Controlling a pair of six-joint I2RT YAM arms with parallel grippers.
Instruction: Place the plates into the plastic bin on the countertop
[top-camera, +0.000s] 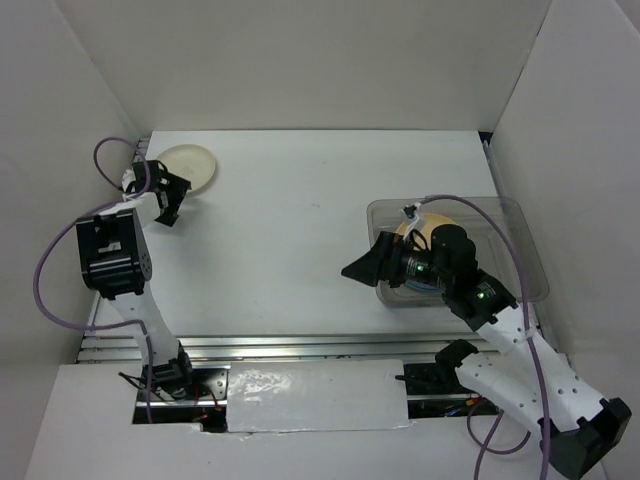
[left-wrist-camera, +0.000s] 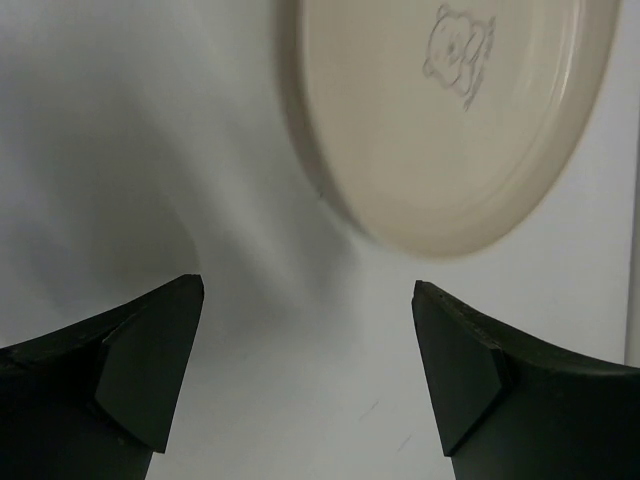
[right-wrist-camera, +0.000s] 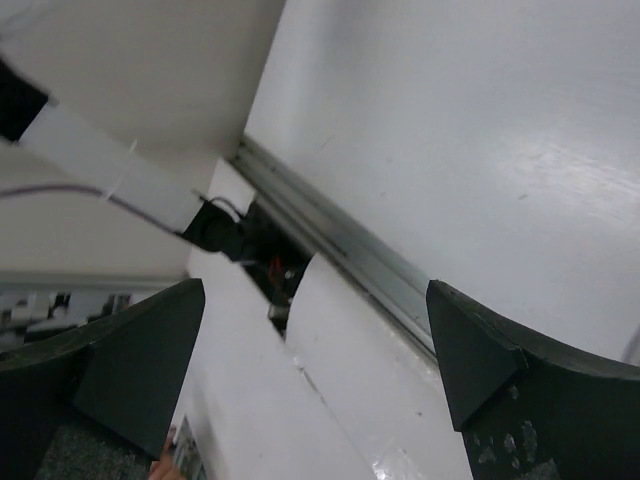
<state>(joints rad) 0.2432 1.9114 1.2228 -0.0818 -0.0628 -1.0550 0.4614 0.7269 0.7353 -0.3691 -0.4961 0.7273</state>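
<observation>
Cream plate (top-camera: 188, 165), flat on the tabletop (top-camera: 300, 210) at its far left corner, well apart from the plastic bin (top-camera: 525, 240) at the right. Just beside it, on the near side, left end effector (top-camera: 172, 200): spread wide, holding nothing, both fingers (left-wrist-camera: 150, 370) short of the rim with bare surface between. Over in the bin, a stack of plates (top-camera: 418, 232) already down, mostly hidden under the right arm; cannot count them. Right end effector (top-camera: 365, 266) at the bin's near-left corner, likewise wide open and empty, facing back toward the near rail (right-wrist-camera: 340, 250).

Looks to be the reach for the only plate in sight outside the bin. Calls next for easing forward and down to straddle the rim, one finger under and one over, then pinching the edge. Shallow and flush to the surface, so probably hard to get beneath without shoving it toward the back wall. After that, needs a carry across to the bin.
</observation>
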